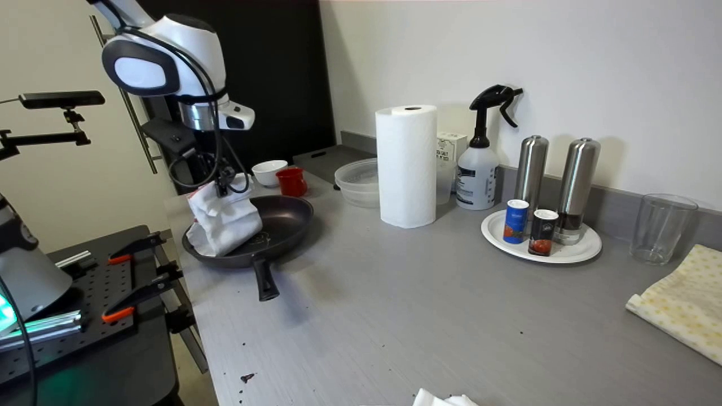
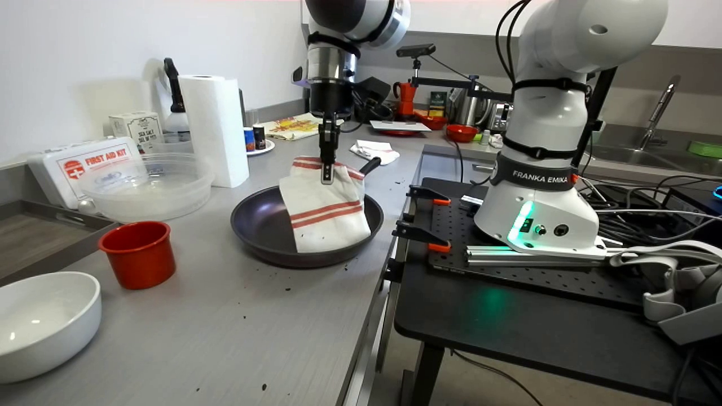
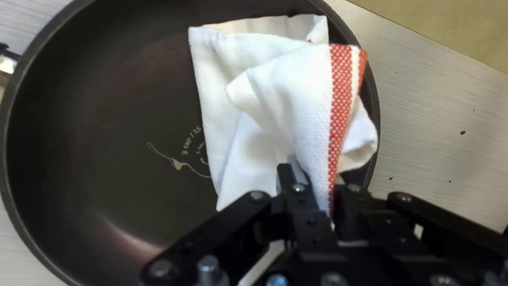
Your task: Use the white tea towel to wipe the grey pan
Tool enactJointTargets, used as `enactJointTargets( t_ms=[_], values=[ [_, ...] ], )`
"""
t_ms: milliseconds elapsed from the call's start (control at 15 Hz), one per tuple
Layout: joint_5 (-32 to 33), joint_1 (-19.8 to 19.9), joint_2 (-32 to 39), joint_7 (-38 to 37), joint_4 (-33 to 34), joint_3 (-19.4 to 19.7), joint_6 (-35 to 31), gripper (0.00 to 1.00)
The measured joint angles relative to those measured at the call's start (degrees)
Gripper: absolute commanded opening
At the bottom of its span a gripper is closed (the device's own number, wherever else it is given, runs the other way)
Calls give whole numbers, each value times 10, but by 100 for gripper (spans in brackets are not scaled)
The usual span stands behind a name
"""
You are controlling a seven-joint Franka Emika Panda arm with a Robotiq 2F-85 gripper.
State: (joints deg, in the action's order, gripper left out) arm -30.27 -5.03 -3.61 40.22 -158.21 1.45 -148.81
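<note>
Near the robot-side edge of the desk (image 2: pixel 254 338), the end effector (image 2: pixel 327 176) pinches the white tea towel (image 2: pixel 328 221) inside the grey pan (image 2: pixel 260 217); wiping seems in hand, next calling for a lightly pressed sweep across the uncovered part.

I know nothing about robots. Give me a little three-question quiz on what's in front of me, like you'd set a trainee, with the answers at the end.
1. True or false: the gripper is holding the white towel, not the pan.

2. Which stands on the white plate?
(a) white bowl
(b) blue canister
(c) spray bottle

3. Fill in: the white towel is striped in ____.

Key: 1. True. 2. b. 3. Red.
</note>
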Motion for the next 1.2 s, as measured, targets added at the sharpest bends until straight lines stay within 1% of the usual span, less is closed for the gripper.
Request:
enactJointTargets(
  t_ms=[333, 667, 867, 1200],
  values=[
    [-89, 0, 40, 56, 2, -13, -26, 3],
    [-165, -1, 104, 95, 24, -29, -49, 3],
    [-193, -1, 148, 111, 40, -37, -68, 3],
    [-207, -1, 216, 116, 60, -42, -132, 3]
  ],
)
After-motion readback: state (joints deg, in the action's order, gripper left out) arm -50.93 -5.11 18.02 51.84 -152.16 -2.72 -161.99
